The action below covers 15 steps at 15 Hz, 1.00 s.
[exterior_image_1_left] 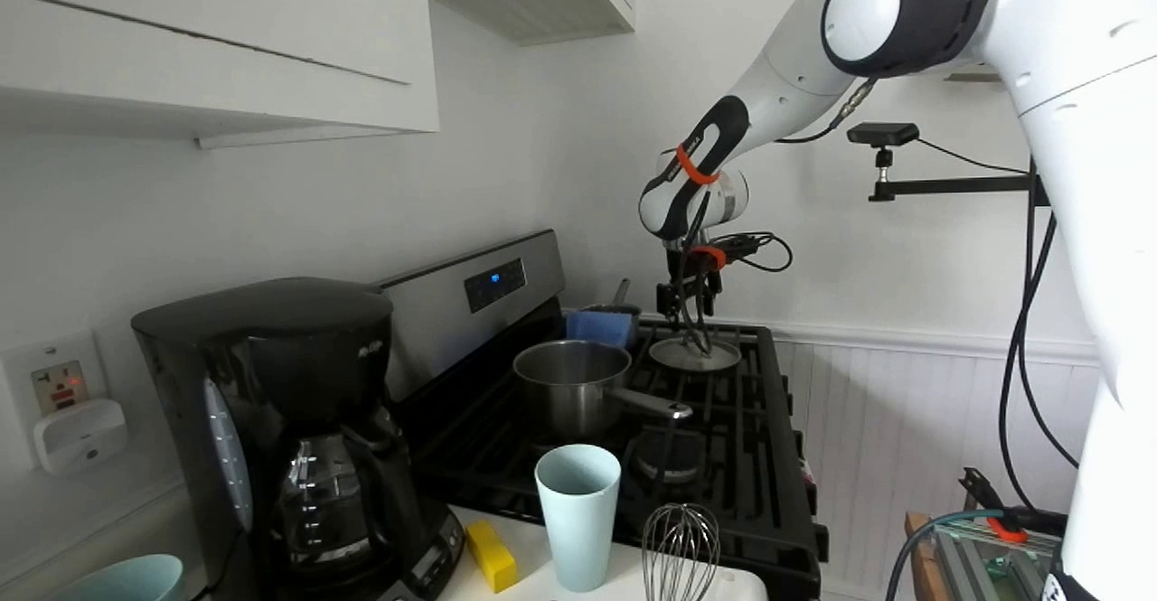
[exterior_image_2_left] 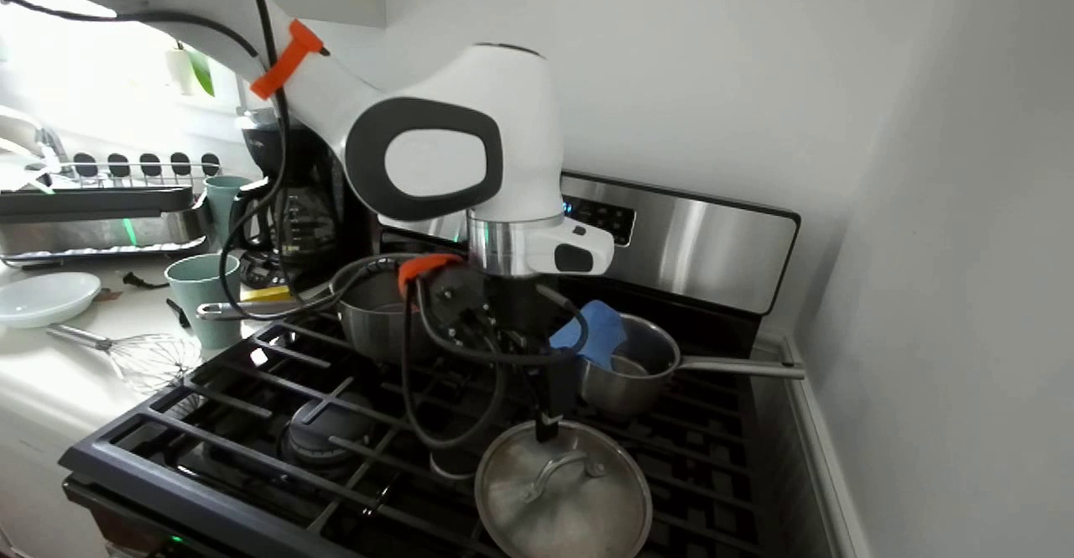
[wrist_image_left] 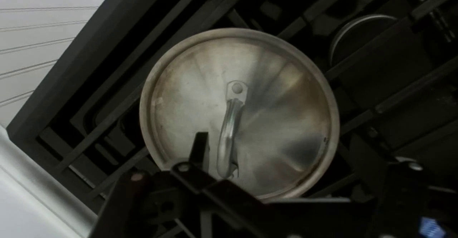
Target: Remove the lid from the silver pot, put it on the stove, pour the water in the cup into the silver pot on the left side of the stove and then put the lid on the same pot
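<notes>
The lid (wrist_image_left: 252, 120) seems set down on the stove (exterior_image_2_left: 361, 457), at right; the claw (exterior_image_1_left: 690, 310), spread wide near the handle (wrist_image_left: 227, 137), is best lowered onto it and closed, to pick the lid up.

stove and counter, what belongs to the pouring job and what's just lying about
For the job:
lid, lying on the stove
silver pot, uncovered, nearer the counter
cup, on that counter

Not for it:
whisk
yellow block
coffee maker
white bowl
second pot, with a blue item at its rim
</notes>
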Each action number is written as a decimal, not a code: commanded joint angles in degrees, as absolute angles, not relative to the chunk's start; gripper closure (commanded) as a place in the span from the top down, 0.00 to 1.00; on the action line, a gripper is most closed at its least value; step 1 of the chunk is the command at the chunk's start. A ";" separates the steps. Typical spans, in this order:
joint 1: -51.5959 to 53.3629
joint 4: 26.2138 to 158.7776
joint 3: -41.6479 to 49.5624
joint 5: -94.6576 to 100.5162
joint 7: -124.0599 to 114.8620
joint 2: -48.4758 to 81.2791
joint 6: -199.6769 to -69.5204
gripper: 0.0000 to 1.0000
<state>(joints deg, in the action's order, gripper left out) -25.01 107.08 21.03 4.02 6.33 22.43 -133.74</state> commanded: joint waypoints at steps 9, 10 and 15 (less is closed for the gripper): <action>-30.73 96.81 19.72 1.38 5.70 33.52 -133.04 0.59; -30.87 96.46 19.56 1.23 5.75 33.97 -133.02 0.50; -31.04 95.25 19.19 0.82 5.90 35.02 -132.94 0.16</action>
<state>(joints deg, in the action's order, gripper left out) -29.89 97.79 20.19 2.34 5.78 33.79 -134.12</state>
